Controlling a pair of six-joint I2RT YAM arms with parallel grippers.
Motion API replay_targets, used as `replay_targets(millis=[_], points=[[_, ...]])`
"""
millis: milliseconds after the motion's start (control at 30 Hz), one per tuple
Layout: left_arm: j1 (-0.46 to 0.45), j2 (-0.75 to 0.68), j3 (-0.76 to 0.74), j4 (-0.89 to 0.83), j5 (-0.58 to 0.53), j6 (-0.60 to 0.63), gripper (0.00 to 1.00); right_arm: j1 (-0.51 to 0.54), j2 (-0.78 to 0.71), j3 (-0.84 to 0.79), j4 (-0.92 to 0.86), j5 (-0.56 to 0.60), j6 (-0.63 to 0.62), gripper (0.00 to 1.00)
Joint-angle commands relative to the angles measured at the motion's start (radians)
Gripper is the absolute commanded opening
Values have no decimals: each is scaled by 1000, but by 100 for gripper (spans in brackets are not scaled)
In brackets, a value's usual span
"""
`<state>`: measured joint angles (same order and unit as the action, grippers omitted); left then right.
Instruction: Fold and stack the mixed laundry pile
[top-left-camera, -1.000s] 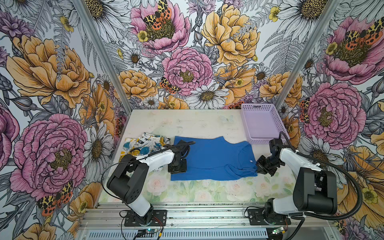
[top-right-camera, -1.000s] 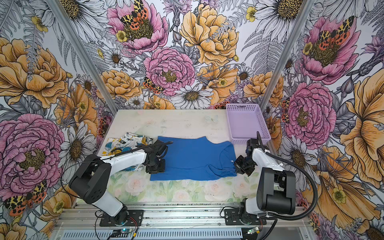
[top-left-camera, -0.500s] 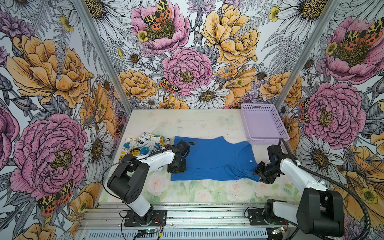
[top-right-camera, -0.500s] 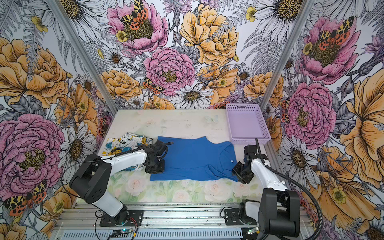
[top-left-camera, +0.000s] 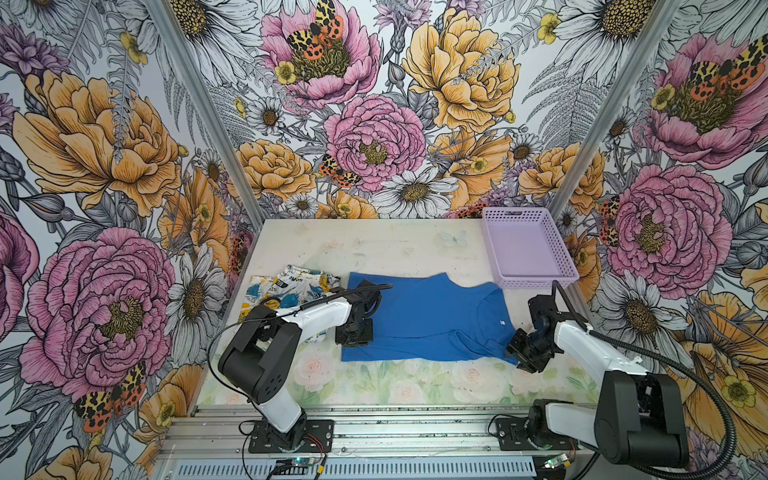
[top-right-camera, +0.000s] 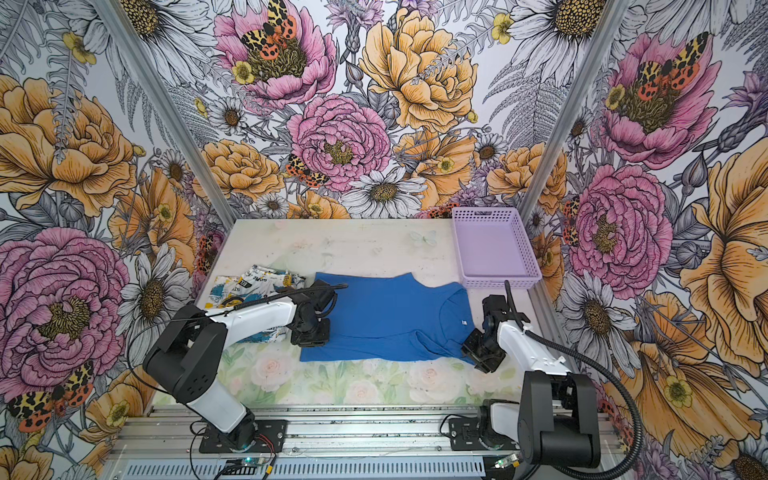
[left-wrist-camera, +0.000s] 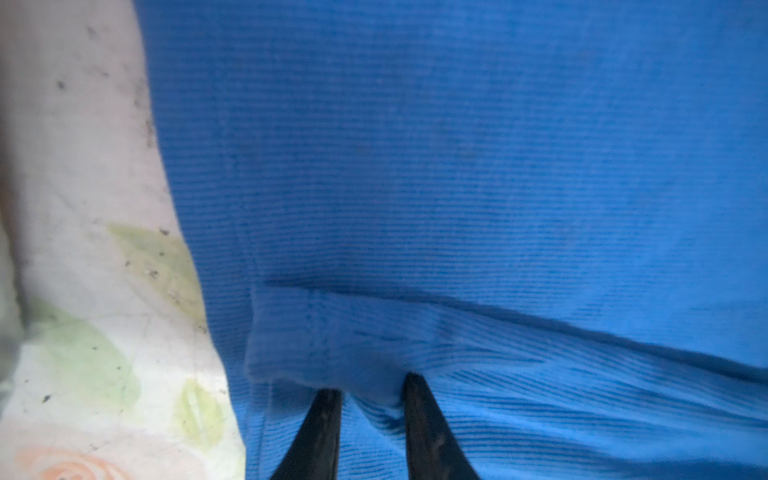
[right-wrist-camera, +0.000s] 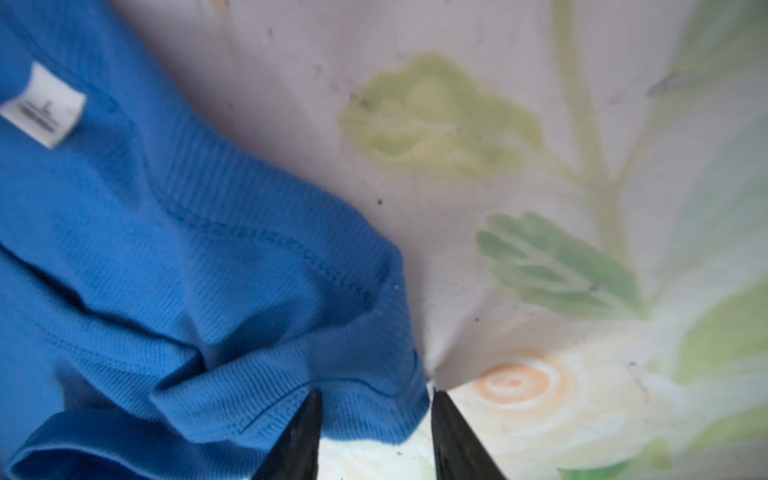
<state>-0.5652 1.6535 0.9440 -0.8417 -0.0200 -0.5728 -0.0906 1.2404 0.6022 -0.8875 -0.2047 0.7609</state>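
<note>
Left fingers (left-wrist-camera: 328, 428) closing on blue T-shirt (left-wrist-camera: 457, 166), right fingers (right-wrist-camera: 453, 436) apart.

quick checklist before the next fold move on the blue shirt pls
1. Left pincer clamped on blue T-shirt: not yet, a fold sits between its jaws.
2. Right pincer gripping the shirt's hemmed edge: not ok, jaws stand apart astride it.
3. T-shirt lying flat: not ok, rumpled at its collar end.
4. Printed garment clear of the T-shirt: cannot tell, the left arm hides where they meet.
</note>
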Motion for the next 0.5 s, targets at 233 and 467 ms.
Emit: replay_targets(millis=[233, 467], points=[[4, 75, -45, 6, -47, 9, 27, 6, 30, -11, 24, 77, -24, 24], [5, 77, -46, 1, -50, 8, 27, 6, 43, -10, 37, 97, -24, 8]])
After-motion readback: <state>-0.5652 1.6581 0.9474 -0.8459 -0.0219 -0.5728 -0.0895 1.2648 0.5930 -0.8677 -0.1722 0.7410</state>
